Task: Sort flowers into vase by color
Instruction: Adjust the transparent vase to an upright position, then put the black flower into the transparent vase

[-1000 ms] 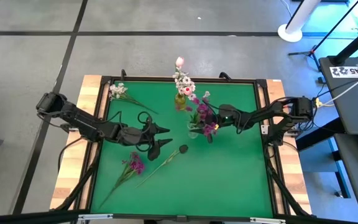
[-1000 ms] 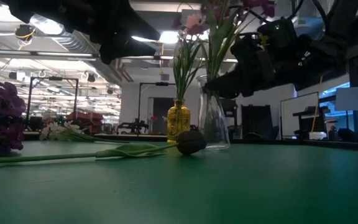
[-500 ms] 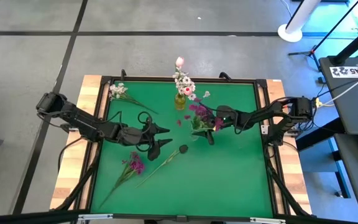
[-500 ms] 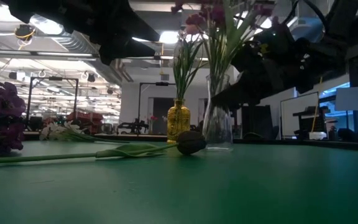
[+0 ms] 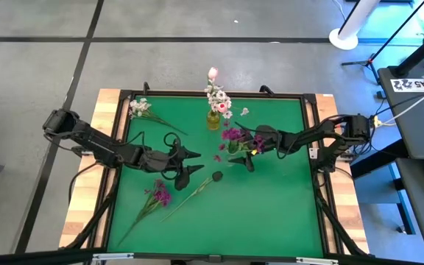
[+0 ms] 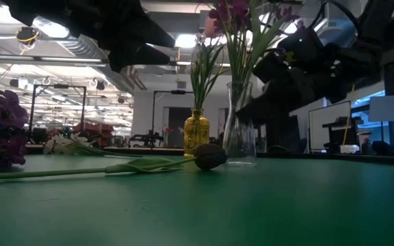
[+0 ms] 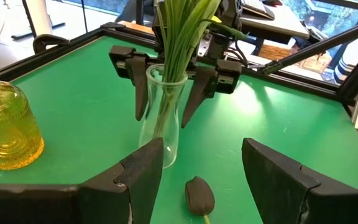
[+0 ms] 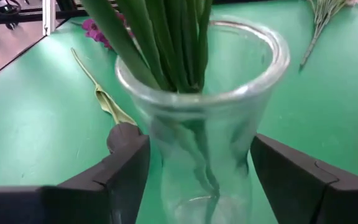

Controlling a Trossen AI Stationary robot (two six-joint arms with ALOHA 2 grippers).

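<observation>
The green worktop point(image 5: 271, 213) carries 2 vases near its far middle; the clear glass vase point(image 7: 161, 115) stands upright with a bunch of green stems in it and magenta-purple blossoms point(image 5: 234, 135) at the top; the small amber vase point(image 5: 213, 120) stands just beyond it, holding the white clusters and pink-white buds point(image 5: 217, 96).

The right gripper point(image 7: 166, 93) sits around the clear vase, 1 finger on each side of the glass; in the left wrist view both fingers stand slightly clear of the wall, so the jaws are spread wide and grip nothing; the right wrist view shows the glass filling the space between the 2 fingers.

The left gripper point(image 5: 195, 163) hovers over the worktop to the left of the clear vase, jaws wide and holding nothing; the dark bloom point(image 5: 216, 176) lies on the worktop just in front of its fingertips, its long green stem running toward the near left.

Beside that stem lies a purple sprig point(image 5: 159, 194), flat on the worktop; a white sprig point(image 5: 140, 108) lies at the far left corner, well apart from both vases.
</observation>
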